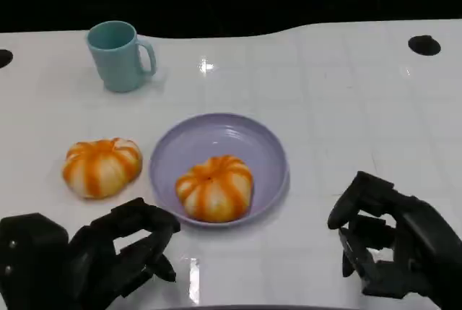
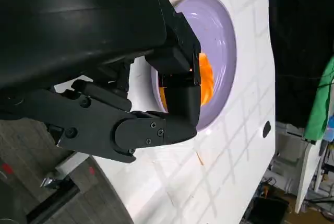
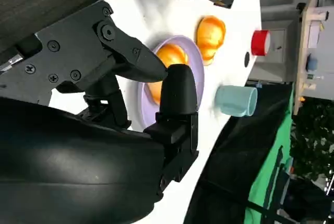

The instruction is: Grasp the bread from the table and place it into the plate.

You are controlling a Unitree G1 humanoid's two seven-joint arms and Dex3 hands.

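- One orange-striped bun [image 1: 215,188] sits in the lavender plate [image 1: 268,152]; a second bun [image 1: 102,166] lies on the table beside it.
- Left hand [image 1: 119,252] and right hand [image 1: 386,241] are both released, holding nothing.
- Risk: reaching for the second bun, the left hand may nudge the plate.

Bright overhead light; glare spots on the table [image 1: 206,66]; soft shadows.
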